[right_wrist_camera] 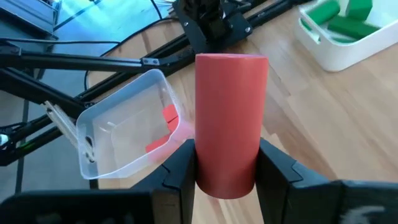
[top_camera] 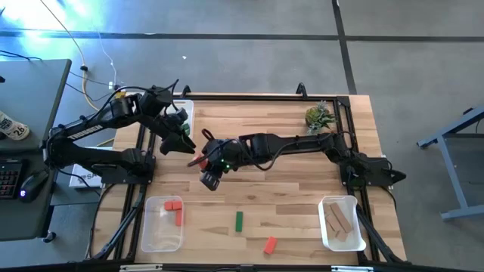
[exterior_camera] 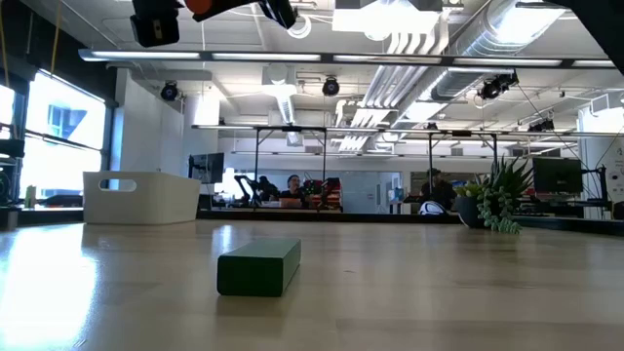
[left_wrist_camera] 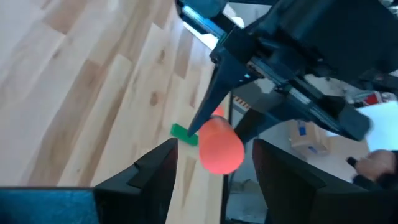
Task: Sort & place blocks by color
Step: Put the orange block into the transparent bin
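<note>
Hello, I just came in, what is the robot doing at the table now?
It is sorting blocks by color into trays. The right gripper is shut on a red block and holds it above the middle of the table. The left gripper is open, close by and facing that block. The near-left tray already has red blocks, the near-right tray has tan ones, and the far-left tray has green ones. One green block and one red block lie loose on the table.

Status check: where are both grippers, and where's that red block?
Right gripper shut on red block, mid-table. Left gripper open, facing it. Red tray ahead; nothing in the way.
</note>
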Robot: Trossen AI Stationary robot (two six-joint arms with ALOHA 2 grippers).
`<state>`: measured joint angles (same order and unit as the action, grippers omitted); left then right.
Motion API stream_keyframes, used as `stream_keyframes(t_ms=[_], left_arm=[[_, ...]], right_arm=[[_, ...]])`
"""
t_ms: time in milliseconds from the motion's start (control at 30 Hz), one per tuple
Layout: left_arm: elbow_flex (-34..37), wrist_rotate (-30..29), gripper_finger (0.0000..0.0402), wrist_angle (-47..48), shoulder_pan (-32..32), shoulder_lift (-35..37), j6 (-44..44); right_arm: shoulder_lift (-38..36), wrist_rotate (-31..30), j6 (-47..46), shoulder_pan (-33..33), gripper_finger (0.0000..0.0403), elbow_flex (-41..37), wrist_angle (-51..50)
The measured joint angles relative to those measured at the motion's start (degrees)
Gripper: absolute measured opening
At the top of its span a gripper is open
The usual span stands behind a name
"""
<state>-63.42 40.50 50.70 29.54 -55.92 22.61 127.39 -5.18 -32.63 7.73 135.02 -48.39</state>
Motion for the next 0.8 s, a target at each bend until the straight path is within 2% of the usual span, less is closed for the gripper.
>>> stream_keyframes(t_ms=[333, 800], left_arm=[[0.0, -6.24, 0.0197, -0.92, -4.26, 0.0, 1.24], [0.0, -6.74, 0.0191, -0.96, -6.03, -0.17, 1.46]], right_arm=[[0.0, 2.43, 2.87, -1.68, 0.0099, 0.0, 1.41], [0.0, 4.26, 4.45, -2.53, 0.0099, -0.02, 6.0]])
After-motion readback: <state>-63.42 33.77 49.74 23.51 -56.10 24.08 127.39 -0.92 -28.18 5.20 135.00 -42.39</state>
